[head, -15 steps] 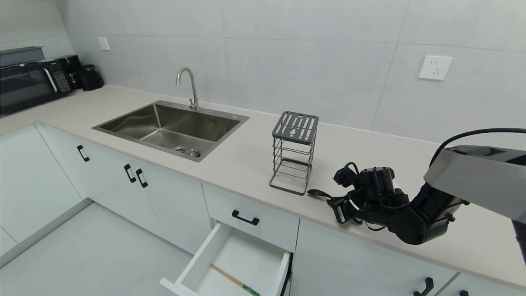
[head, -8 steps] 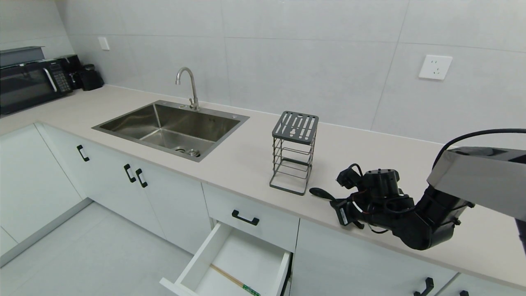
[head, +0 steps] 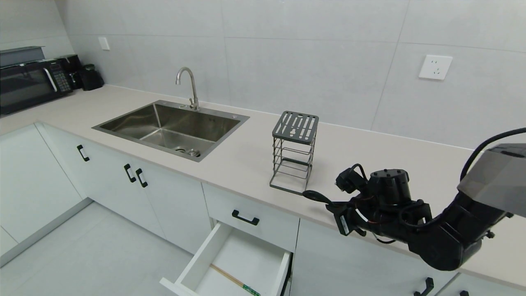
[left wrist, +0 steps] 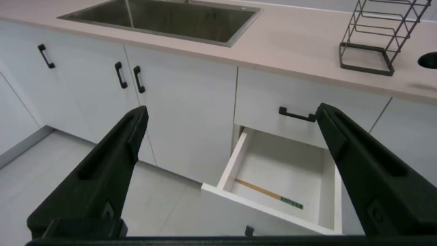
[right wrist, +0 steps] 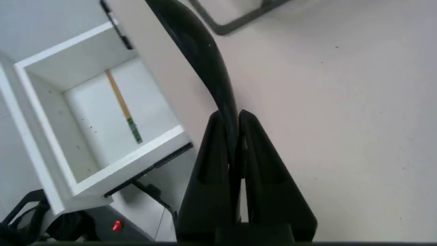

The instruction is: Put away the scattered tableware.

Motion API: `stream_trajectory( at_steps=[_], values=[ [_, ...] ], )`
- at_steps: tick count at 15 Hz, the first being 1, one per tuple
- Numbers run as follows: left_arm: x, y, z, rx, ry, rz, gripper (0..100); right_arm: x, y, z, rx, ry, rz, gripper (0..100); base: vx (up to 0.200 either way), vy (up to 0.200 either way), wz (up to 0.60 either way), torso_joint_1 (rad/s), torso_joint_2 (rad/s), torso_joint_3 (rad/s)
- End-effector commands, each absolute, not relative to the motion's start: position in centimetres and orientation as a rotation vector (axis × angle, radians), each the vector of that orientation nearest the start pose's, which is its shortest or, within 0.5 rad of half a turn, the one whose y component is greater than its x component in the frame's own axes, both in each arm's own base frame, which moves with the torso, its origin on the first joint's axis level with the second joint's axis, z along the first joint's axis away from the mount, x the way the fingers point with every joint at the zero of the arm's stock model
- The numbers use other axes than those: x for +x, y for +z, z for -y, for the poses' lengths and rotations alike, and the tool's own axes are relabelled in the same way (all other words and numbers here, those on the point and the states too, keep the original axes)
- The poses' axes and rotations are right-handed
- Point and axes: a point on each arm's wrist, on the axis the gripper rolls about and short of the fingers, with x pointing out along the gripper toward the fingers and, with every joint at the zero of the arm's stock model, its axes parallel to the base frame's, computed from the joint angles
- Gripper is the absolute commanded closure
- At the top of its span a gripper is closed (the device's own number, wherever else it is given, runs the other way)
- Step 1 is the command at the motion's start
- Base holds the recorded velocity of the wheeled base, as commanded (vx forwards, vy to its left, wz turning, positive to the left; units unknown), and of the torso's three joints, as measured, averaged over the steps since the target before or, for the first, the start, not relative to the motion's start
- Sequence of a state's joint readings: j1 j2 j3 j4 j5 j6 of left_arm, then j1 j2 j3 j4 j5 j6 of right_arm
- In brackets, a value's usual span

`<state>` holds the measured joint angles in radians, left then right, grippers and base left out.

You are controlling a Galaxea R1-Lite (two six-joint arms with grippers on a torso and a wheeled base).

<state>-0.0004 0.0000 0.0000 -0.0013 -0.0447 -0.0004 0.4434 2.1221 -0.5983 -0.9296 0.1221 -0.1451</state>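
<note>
One piece of tableware is in hand. In the head view, the right end effector is clamped on the handle of a black spoon. The spoon's bowl sits near the front edge of the worktop, close to the foot of the wire rack. The open drawer, with a chopstick inside, lies below and toward the robot's left. We judge that a sideways swing could knock the bowl against the rack. A release made too soon would send the spoon to the floor instead of the drawer.

In the left wrist view, the left end effector is spread wide and holds nothing. It hangs in front of the cabinets and faces the drawer. If both arms go to that opening, they may collide.

In the right wrist view, the fingers are pinched tight on the thin handle, well back from the bowl. We expect that such a long overhang on a smooth handle lets the spoon pivot in the grip. It could also snag on the drawer's rim on the way down.
</note>
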Motion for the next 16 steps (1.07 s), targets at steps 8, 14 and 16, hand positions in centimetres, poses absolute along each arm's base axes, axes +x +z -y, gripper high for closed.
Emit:
stream_trajectory(
  at_steps=[8, 14, 16],
  values=[
    [-2.3, 7.6, 0.1, -0.002, -0.044, 0.000, 0, 20.9, 7.0, -22.7, -0.196, 0.809, -0.441, 100, 0.000, 0.000, 0.00, 0.000, 0.00, 0.000],
    [-2.3, 7.6, 0.1, 0.000, -0.044, 0.000, 0, 20.3, 7.4, -29.2, -0.265, 0.862, -0.384, 100, 0.000, 0.000, 0.00, 0.000, 0.00, 0.000],
    [-2.3, 7.6, 0.1, -0.002, -0.044, 0.000, 0, 20.6, 6.8, -30.2, -0.300, 0.859, -0.430, 100, 0.000, 0.000, 0.00, 0.000, 0.00, 0.000]
  ],
)
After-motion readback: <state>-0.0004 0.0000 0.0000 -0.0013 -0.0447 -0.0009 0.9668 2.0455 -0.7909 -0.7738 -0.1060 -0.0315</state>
